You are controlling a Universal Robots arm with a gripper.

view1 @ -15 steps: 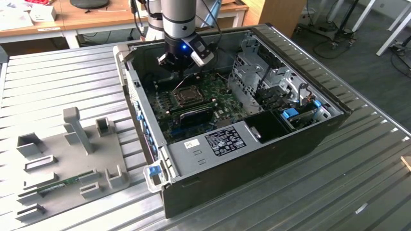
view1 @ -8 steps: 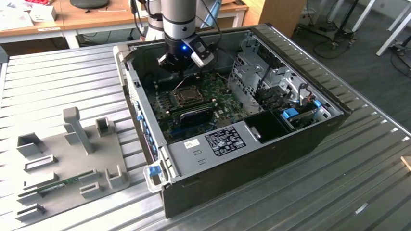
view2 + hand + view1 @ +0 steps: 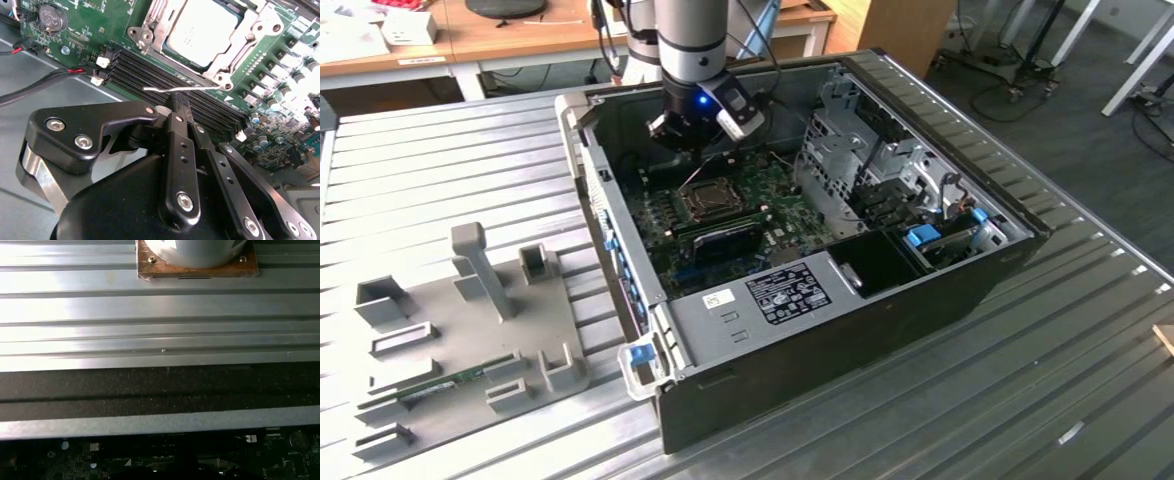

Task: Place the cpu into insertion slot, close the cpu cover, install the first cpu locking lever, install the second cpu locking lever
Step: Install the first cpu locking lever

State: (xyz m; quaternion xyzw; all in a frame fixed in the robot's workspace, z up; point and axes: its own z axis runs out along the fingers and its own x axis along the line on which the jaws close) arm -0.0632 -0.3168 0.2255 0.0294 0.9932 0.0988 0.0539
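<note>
Jaws drawn together with nothing visibly between them: in the second wrist view the gripper (image 3: 177, 102) brings its black tips just beside a thin silvery locking lever (image 3: 160, 90). That lever runs along the near edge of the socket, above the long black memory slots (image 3: 150, 70). Whether the tips touch the wire cannot be told. The cpu (image 3: 200, 25) sits in its socket and shows through the window of the cpu cover (image 3: 239, 37), which lies flat over it. A coin cell (image 3: 52, 17) and red-and-black wires (image 3: 50, 77) lie well apart from the tips, at the edge of the green circuit board (image 3: 95, 20).

In the exterior view the gripper (image 3: 700, 130) hangs inside the open computer case (image 3: 881, 320), near the insertion slot (image 3: 710, 200). A grey fixture tray (image 3: 454, 340) rests on the ribbed metal worktop (image 3: 1067, 330) at the exterior view's left.

In the first wrist view the ribbed worktop (image 3: 160, 315) carries a brown plate (image 3: 150, 270), and a dim strip of circuit board (image 3: 75, 465) shows beyond a dark band.

The lever looks thin and springy, so the closed tips could slide off it under pressure. They would then likely strike the memory slots or the small parts on the board. A lever that misses its catch could also spring back up and leave the cover unclamped.
</note>
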